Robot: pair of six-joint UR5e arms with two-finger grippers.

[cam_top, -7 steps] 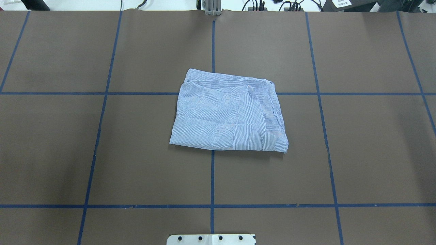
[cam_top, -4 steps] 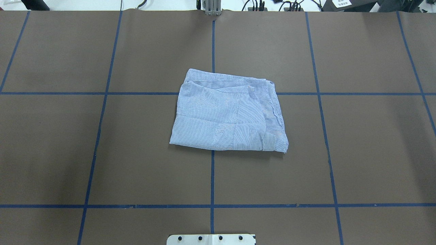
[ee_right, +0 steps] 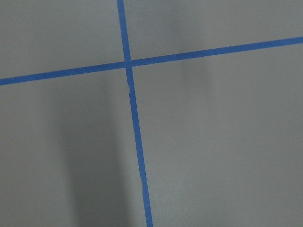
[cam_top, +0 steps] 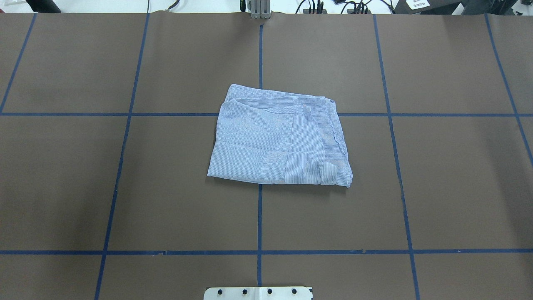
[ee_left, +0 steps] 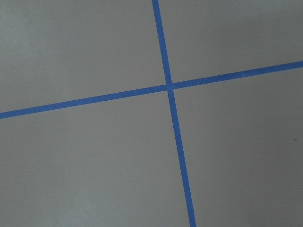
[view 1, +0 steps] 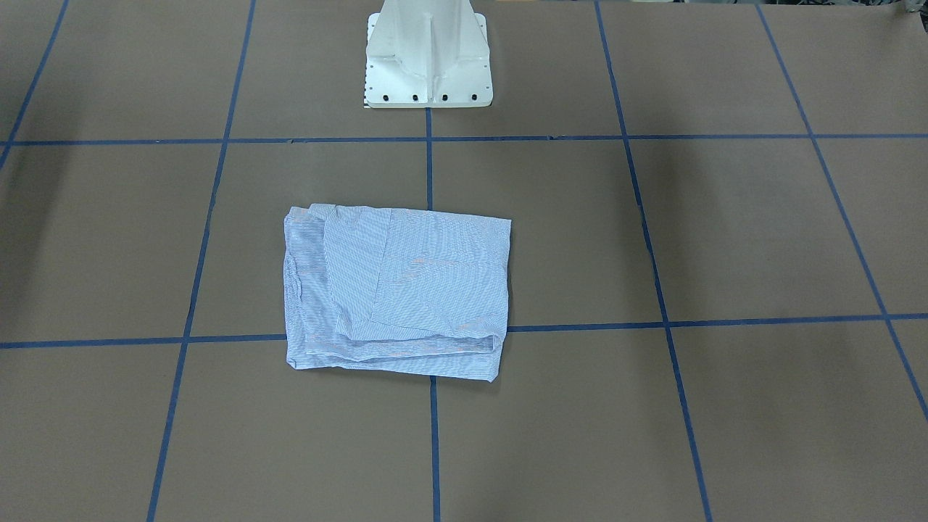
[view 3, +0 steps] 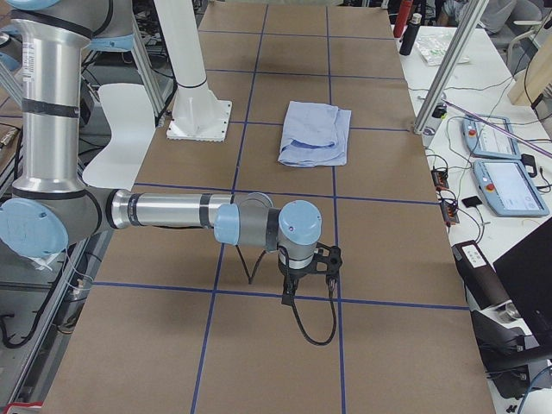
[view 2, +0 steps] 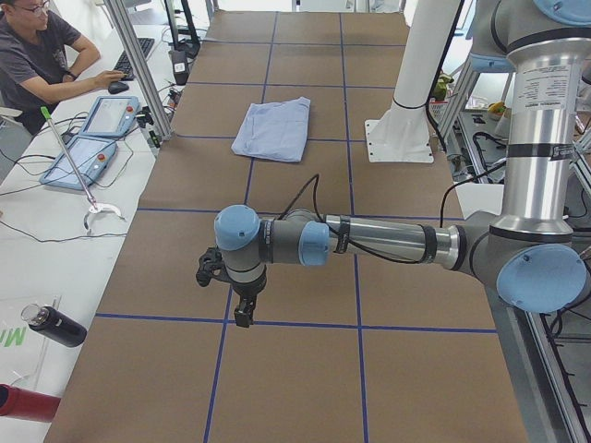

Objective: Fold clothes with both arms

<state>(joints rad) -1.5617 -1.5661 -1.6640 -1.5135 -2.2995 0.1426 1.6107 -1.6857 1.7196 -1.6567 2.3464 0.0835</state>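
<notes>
The clothes, one light blue striped shirt [cam_top: 279, 137], lie folded into a rough rectangle at the table's middle, also seen in the front view as the shirt [view 1: 399, 290] and small in the side views as the shirt [view 2: 274, 129] [view 3: 316, 134]. My left gripper [view 2: 231, 297] hangs over the brown cover far from the shirt, near the table's left end. My right gripper [view 3: 306, 272] hangs over the cover near the right end. Neither touches the shirt. Both show only in the side views, and both are open. Both wrist views show only cover and tape.
The white pedestal base [view 1: 428, 65] stands at the robot's edge of the table. Blue tape lines [cam_top: 260, 216] grid the brown cover. A seated person [view 2: 42, 55], teach pendants [view 2: 83, 157] and bottles [view 2: 51, 325] are along the side bench.
</notes>
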